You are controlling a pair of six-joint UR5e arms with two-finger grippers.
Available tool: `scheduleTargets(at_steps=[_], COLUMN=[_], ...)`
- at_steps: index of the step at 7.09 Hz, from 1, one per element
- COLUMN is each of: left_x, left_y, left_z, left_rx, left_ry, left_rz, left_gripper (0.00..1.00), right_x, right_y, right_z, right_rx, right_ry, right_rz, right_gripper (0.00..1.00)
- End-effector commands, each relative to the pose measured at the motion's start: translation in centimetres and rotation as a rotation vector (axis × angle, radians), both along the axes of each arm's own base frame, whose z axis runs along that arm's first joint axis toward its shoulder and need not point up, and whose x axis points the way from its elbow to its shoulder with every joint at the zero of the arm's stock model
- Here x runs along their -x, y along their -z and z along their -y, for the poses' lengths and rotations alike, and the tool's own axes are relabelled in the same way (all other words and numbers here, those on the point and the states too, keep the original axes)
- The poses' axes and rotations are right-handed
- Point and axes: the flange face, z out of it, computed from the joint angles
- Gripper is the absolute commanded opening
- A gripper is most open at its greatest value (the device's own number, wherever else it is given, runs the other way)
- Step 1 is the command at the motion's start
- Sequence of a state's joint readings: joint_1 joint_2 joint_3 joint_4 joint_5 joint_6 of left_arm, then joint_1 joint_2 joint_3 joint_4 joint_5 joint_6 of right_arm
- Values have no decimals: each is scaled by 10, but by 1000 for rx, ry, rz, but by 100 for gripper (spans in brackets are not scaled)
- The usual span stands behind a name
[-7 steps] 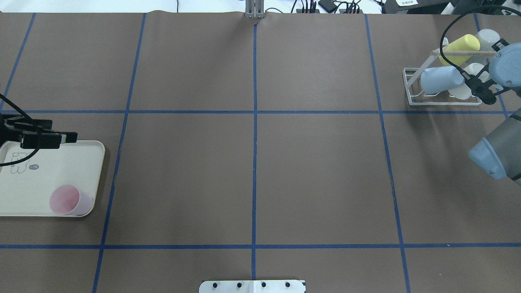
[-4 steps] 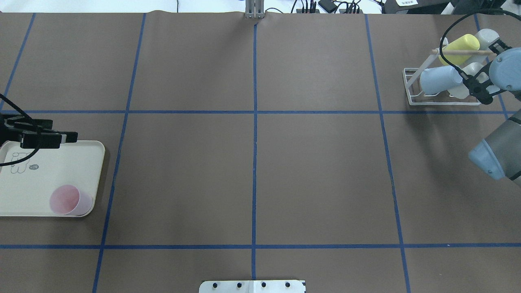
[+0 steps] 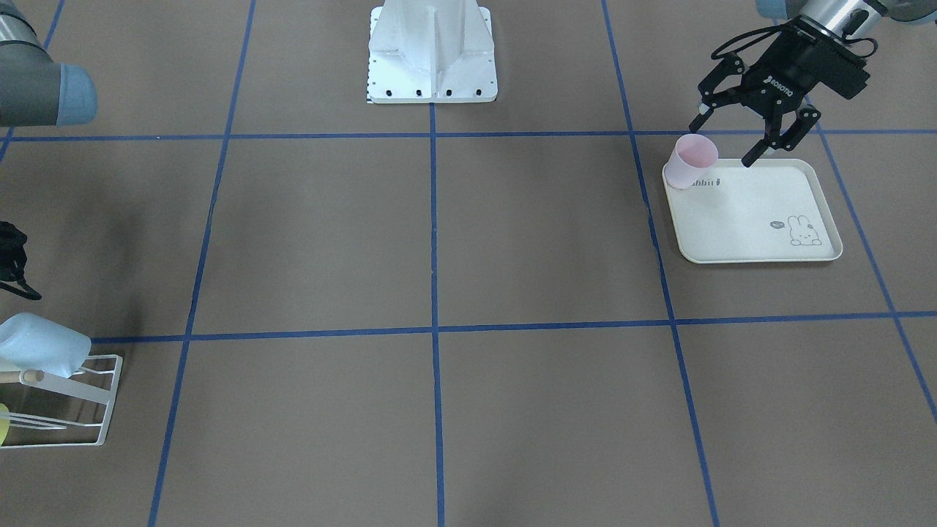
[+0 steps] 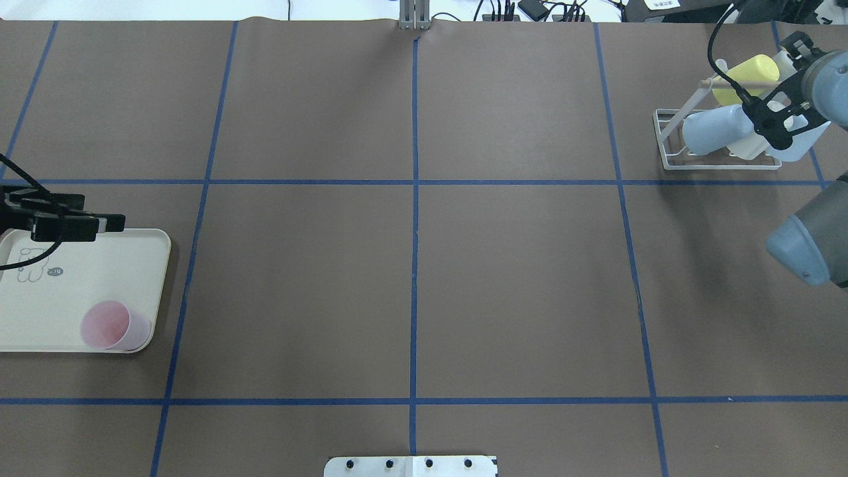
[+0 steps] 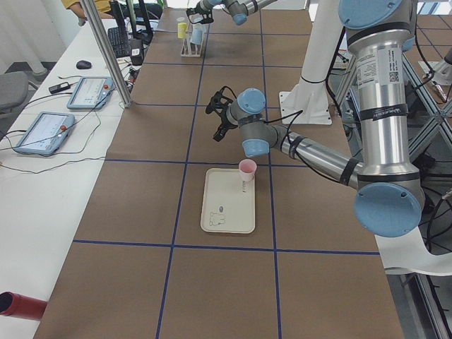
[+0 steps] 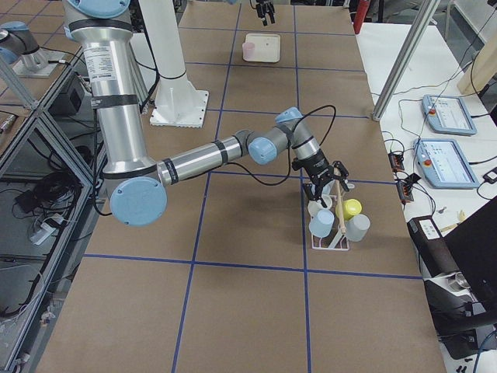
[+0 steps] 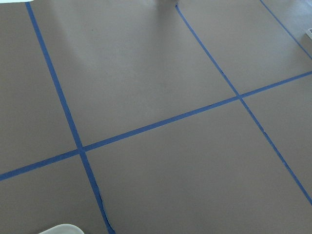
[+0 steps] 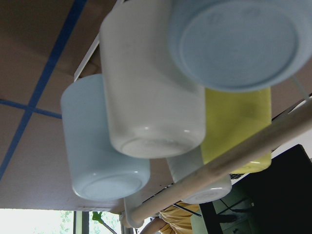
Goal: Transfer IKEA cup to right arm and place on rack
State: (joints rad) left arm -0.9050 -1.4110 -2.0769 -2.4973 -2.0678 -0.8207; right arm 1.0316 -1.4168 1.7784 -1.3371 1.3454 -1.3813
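Observation:
A pink cup [image 4: 112, 326] stands upright at the near right corner of the cream rabbit-print tray [image 4: 86, 265]; it also shows in the front view [image 3: 692, 161]. My left gripper [image 3: 732, 135] is open and empty, hovering over the tray's edge just beside the cup. The white wire rack [image 4: 668, 142] with its wooden dowel [image 4: 735, 83] stands at the far right and holds a pale blue cup [image 4: 709, 129], a yellow cup [image 4: 752, 71] and white cups. My right gripper [image 4: 778, 126] hovers over the rack beside these cups, looks open, and holds nothing.
The right wrist view is filled with the racked cups: a white one [image 8: 151, 87], pale blue ones [image 8: 102, 146] and a yellow one [image 8: 239, 126] behind the dowel [image 8: 234, 161]. The robot's white base [image 3: 432, 51] is at the middle of the table's near edge. The right arm's elbow [image 4: 805, 252] hangs over the right edge.
My right gripper and wrist have drifted toward the far side of the table over the rack. The left gripper, the pink cup and the tray have not moved.

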Motion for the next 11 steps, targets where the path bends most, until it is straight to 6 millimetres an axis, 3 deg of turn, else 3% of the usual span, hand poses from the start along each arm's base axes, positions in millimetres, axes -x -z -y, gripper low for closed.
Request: scheduleTargets(at_steps=[1,3,5,6,8,9,11], left_x=[0,7,11,14,24,20,-20], left_y=[-3,-16,-21,-31,-68,-82,-107], left_z=[0,-6,-6,-9,-22,-30,-43], left_rx=[1,20,19,37,84,106,152], left_ry=[-2,12,55,58,122,111,113], left_rz=[8,31,50,67,154,182,226], left_gripper=[100,100,100,100,100,100,100], right_x=[3,10,21,29,43,48,49], right_y=[30,62,77,89,115,119,120], right_z=[-16,-35,-56,-68,-89,-93,-94], right_rx=[40,116,345,498,709,719,720], right_ry=[-52,-129,-342,-405,-473,-467,-464], right_rz=[240,499,830,968,1119,1123,1123], right_gripper=[98,98,99,100,100,100,100])
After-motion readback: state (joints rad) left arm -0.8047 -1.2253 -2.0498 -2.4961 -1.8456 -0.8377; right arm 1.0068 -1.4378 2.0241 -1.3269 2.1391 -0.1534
